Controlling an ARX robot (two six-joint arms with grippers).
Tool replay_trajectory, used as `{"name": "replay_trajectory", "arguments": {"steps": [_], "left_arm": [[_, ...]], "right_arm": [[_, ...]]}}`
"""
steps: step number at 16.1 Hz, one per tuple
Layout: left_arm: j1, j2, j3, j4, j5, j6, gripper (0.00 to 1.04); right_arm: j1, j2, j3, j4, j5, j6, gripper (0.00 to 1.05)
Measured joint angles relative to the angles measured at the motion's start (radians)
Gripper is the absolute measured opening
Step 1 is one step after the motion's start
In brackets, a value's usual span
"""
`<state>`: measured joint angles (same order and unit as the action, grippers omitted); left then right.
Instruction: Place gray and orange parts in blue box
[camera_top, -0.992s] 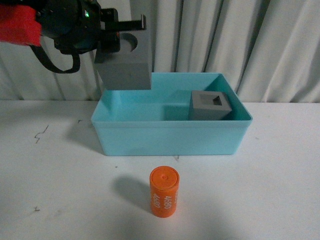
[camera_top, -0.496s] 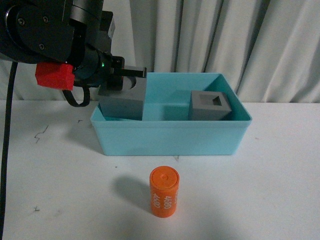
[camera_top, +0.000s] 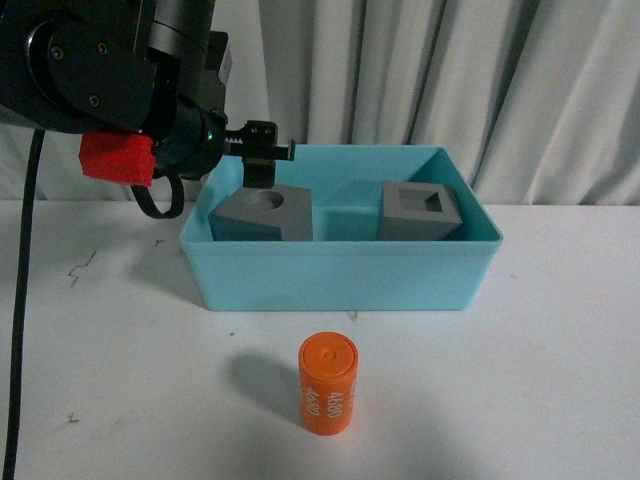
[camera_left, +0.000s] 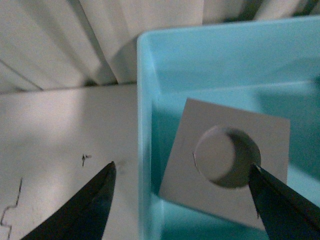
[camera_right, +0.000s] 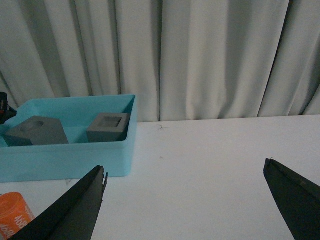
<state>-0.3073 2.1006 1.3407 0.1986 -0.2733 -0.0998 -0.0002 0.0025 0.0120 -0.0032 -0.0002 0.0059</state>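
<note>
The blue box (camera_top: 340, 275) sits mid-table. Inside it lie the gray cube with a round recess (camera_top: 263, 215) at the left and the gray cube with a rectangular recess (camera_top: 420, 211) at the right. The orange cylinder (camera_top: 328, 384) with white digits stands upright on the table in front of the box. My left gripper (camera_top: 260, 160) is open just above the round-recess cube, apart from it; the left wrist view shows that cube (camera_left: 225, 160) below, one finger over the cube and the other outside the box wall (camera_left: 145, 150). My right gripper (camera_right: 185, 200) is open and empty over bare table, right of the box (camera_right: 65, 155).
White curtains (camera_top: 450, 80) hang behind the table. The white tabletop (camera_top: 560, 380) extends around the box on all sides. A black cable (camera_top: 20, 300) hangs down at the far left.
The left gripper lowered the round-recess cube into the box's left side, then opened and let it go. The cube now rests in the box, turned slightly. The cylinder has not moved.
</note>
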Motion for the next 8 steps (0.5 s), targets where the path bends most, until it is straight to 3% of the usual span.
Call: {"name": "replay_trajectory", "arguments": {"steps": [2, 5, 8], "left_arm": [[0.000, -0.083, -0.079, -0.028, 0.042, -0.051, 0.99], [-0.011, -0.396, -0.280, -0.089, 0.189, -0.189, 0.98], [-0.063, -0.818, -0.624, -0.253, 0.302, -0.330, 0.98]], "right_arm": [[0.000, 0.000, 0.000, 0.000, 0.000, 0.000, 0.98], [0.000, 0.000, 0.000, 0.000, 0.000, 0.000, 0.98], [0.000, 0.000, 0.000, 0.000, 0.000, 0.000, 0.98]]}}
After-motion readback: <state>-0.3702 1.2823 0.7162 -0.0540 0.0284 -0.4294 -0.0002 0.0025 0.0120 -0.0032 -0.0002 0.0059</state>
